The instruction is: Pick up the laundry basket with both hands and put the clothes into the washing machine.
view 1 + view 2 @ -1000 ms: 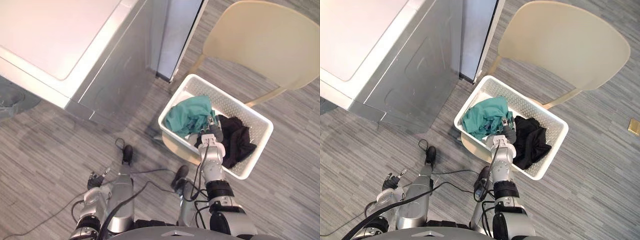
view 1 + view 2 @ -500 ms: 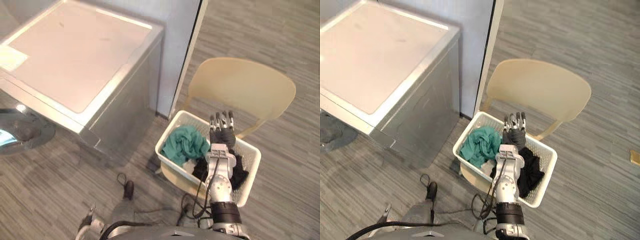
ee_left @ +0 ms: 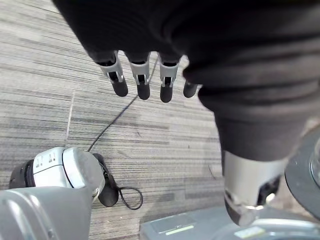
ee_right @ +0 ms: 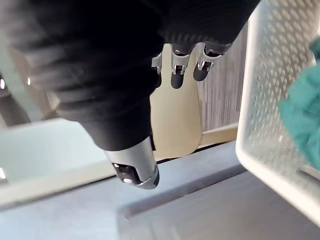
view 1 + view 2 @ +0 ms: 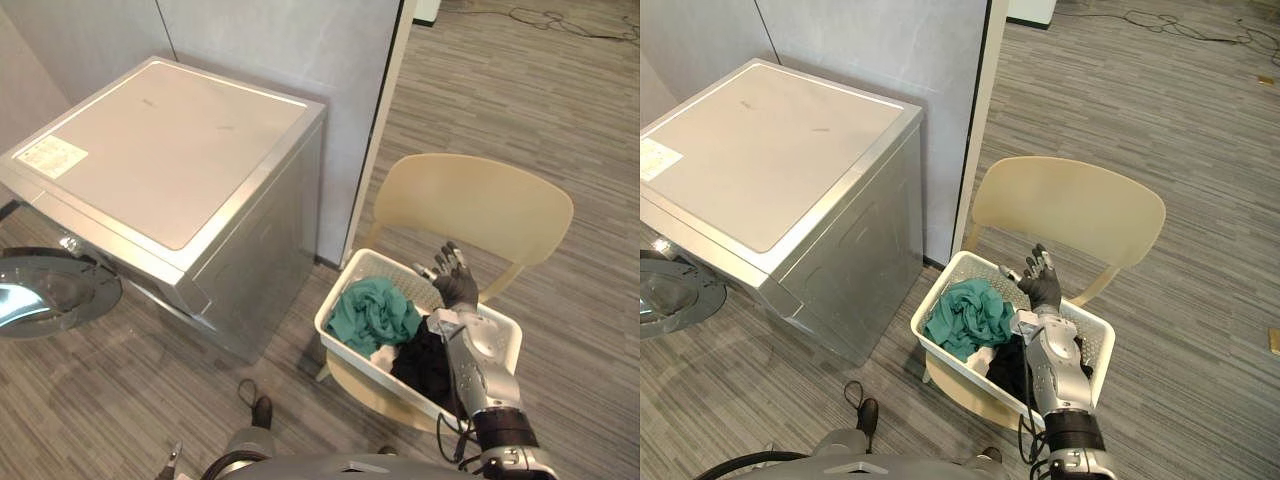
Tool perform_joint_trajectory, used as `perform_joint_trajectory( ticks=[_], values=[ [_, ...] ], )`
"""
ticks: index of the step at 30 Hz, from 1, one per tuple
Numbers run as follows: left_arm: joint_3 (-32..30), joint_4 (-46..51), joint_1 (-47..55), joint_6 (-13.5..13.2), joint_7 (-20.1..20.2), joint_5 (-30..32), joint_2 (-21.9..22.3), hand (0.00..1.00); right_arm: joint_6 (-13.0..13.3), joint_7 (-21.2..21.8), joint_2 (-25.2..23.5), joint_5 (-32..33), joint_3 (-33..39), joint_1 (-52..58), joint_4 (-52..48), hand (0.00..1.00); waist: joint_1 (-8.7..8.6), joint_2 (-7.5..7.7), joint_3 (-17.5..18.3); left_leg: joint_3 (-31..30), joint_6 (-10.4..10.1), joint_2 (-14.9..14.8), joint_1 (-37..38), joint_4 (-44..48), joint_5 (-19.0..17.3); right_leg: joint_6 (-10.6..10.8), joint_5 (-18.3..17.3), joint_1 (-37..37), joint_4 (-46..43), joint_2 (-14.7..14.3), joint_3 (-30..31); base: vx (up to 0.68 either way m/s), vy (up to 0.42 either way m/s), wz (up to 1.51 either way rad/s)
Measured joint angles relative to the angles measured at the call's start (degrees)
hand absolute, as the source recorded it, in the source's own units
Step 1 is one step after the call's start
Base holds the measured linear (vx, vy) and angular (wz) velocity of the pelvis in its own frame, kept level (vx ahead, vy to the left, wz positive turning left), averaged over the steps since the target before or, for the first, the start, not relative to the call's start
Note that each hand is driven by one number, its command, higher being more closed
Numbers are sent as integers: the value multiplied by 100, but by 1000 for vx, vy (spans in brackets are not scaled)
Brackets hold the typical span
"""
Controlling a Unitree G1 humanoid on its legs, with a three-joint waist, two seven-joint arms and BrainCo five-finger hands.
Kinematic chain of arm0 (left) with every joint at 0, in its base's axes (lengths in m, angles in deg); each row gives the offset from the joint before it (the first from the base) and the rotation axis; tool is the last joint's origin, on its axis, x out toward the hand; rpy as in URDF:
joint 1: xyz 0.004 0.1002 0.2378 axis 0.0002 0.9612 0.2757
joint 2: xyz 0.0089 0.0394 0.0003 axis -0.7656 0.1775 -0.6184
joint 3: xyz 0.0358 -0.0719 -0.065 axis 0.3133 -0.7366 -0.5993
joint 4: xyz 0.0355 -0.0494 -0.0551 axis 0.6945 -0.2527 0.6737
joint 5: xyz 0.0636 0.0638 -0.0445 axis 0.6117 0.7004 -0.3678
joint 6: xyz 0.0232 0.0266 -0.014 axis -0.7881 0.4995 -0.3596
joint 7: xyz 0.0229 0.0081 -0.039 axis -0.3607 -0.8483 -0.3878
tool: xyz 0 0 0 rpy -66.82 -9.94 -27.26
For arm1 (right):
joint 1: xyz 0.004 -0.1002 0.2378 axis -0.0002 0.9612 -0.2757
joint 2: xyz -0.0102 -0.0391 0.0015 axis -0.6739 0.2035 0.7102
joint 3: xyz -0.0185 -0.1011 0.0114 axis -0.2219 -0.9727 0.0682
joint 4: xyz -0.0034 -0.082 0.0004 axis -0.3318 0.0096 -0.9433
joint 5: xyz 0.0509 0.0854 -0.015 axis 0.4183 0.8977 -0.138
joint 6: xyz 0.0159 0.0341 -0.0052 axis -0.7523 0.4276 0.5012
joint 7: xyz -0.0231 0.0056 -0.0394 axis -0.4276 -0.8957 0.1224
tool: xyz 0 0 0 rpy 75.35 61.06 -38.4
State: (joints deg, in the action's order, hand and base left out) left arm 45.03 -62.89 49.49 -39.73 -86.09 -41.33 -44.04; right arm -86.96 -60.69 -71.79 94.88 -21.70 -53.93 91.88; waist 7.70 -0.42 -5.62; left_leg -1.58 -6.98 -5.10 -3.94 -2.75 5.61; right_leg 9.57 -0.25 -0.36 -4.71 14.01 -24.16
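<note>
The white laundry basket (image 5: 390,274) sits on the seat of a beige chair (image 5: 470,205), beside the washing machine (image 5: 160,160), whose round door (image 5: 45,290) hangs open. Inside lie a teal garment (image 5: 372,312) and a black garment (image 5: 425,362). The right hand (image 5: 455,283) hovers over the basket's far side, fingers spread, holding nothing. The left hand (image 3: 142,75) hangs over the floor, fingers relaxed and empty.

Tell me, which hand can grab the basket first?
Probably the right hand: it hangs open right over the white laundry basket on the chair. The left hand is down low over the floor, away from the basket.
</note>
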Motion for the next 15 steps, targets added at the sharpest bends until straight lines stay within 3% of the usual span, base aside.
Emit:
perform_joint_trajectory(
  ticks=[1,3,7,9,14,15],
  values=[
    [90,5,-1,-6,26,50,-36,0,-64,46,92,-291,-54,-62,28,0,2,1,-1,3,3,-1,-4,0,2,-7,22,-2,27,-7,7,-57,-5,-7],
    [514,6,30,-41,125,293,-145,0,-200,193,675,-2279,-762,-415,174,0,-2,11,-7,14,17,-2,-26,0,12,-22,102,-1,140,-36,35,-66,-5,-6],
    [974,-3,34,-43,163,449,-175,0,-159,368,1141,-4149,-1744,-914,513,0,5,56,-63,0,31,0,-135,56,23,-34,175,53,196,-50,33,-53,-6,0],
    [1202,-5,32,-43,200,547,-210,0,-8,540,1350,-5194,-2612,-1377,1103,0,44,117,-170,2,35,1,-157,74,26,-51,208,54,244,-60,44,-41,-7,-2],
    [1521,-4,3,-42,249,664,-294,0,359,865,1425,-6094,-3800,-1991,1793,0,210,209,-454,45,41,-2,-371,174,28,-111,275,261,287,-79,137,-38,-5,-8],
    [1595,-5,-50,-41,248,663,-321,0,409,935,1424,-6253,-3957,-2181,1938,0,229,202,-644,30,48,-1,-416,203,35,-119,325,267,332,-92,132,-32,-4,0]
  ],
)
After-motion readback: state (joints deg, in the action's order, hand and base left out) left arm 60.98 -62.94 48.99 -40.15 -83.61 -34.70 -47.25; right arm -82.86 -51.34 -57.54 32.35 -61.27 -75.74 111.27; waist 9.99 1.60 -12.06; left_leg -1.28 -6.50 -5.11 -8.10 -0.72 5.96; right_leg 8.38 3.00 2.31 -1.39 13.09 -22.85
